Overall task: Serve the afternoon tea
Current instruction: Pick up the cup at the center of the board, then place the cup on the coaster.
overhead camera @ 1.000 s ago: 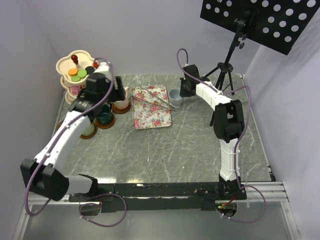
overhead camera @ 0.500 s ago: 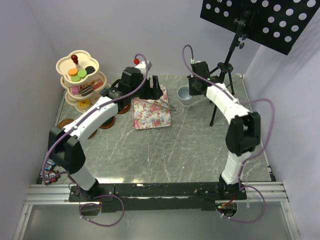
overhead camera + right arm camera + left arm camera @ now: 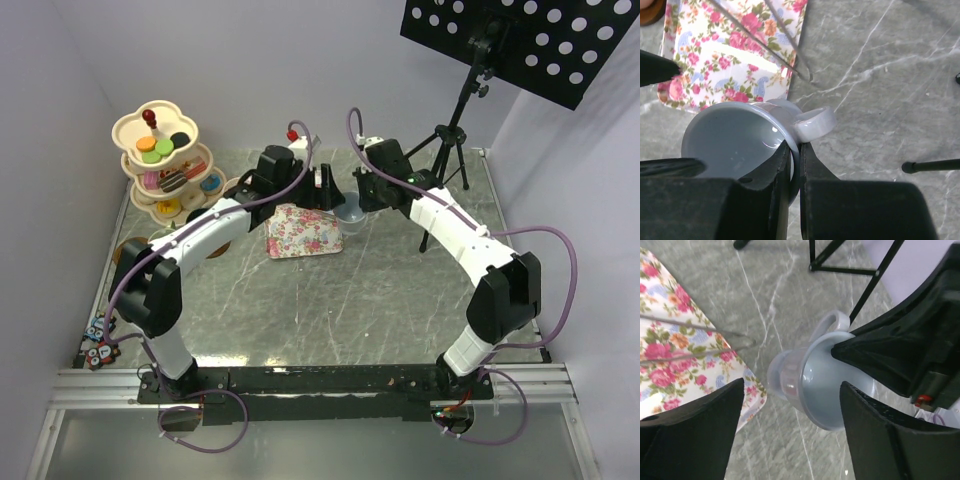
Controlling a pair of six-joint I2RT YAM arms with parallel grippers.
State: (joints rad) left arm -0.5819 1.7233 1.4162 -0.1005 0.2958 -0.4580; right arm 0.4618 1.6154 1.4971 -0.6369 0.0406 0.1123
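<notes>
Moved since a second ago: the left arm has swung inward over the right edge of the floral tray [image 3: 300, 235], and the light blue mug [image 3: 350, 212] has gone up with the right arm.
Right claw [image 3: 794, 150]: clamped on the mug's rim, one finger inside the cup and one outside, just beside the handle.
Left claw [image 3: 791, 385]: fingers wide apart and holding nothing, aimed at the mug from the tray side.
Mug position: off the surface as far as the top view shows, just beyond the tray's right corner, between the two claws.
Mug axis: tilted, with the base down and away from the left claw, the mouth facing up, and the handle pointing away from the left claw.
Key relation: the mug body lies straight ahead of the left claw's gap, near but not touching either finger.
Nearer arm: the right holds it; the left is close enough to take it.
Likely step: a hand-over, since the cream three-tier stand [image 3: 160, 150] sits on the left arm's side.
Risk: a slip on the thin rim grip if the left claw nudges the mug.
Also there: metal tongs [image 3: 785, 45] on the tray.
</notes>
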